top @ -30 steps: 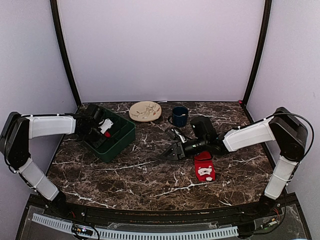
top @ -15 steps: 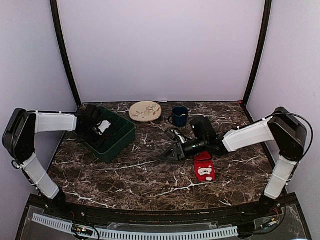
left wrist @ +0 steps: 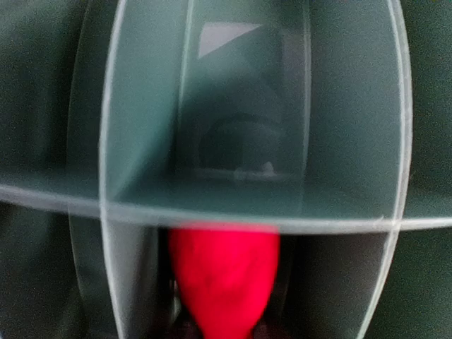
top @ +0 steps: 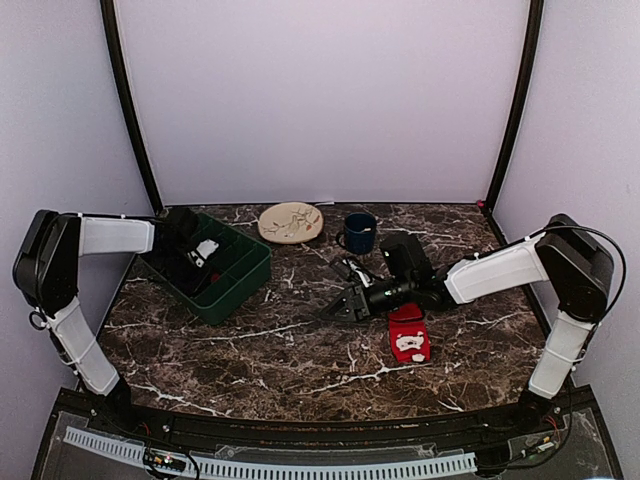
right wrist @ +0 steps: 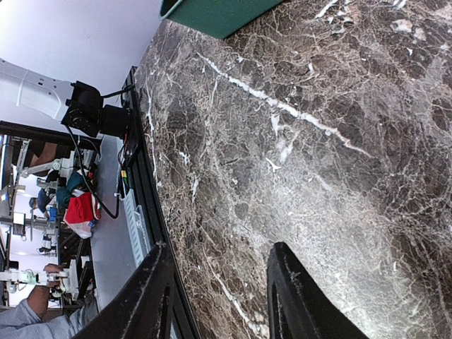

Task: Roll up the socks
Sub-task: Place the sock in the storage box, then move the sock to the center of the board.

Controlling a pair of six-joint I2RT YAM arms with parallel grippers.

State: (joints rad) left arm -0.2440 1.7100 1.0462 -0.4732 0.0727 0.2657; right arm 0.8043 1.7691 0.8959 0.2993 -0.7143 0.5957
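One red sock [top: 408,335] with a white pattern lies flat on the marble table, just beside my right wrist. My right gripper [top: 340,308] hovers low over the table left of that sock, open with only marble between its fingers [right wrist: 152,296]. The other red sock [left wrist: 222,279] is a bunched lump between the jaws of my left gripper [top: 198,258], down inside a compartment of the green bin [top: 240,290]. The left fingers are dark and blurred at the frame's bottom edge, so their grip is unclear. A white patch [top: 207,250] shows beside that gripper.
Pale divider walls [left wrist: 247,219] cross the bin around the left gripper. A beige plate [top: 291,221] and a dark blue mug [top: 358,232] stand at the back of the table. The bin's corner [right wrist: 212,10] shows at the top of the right wrist view.
My left arm has swung back and lowered the gripper into the bin; a little of the sock's red still shows from above. The right arm and the flat sock have not moved.
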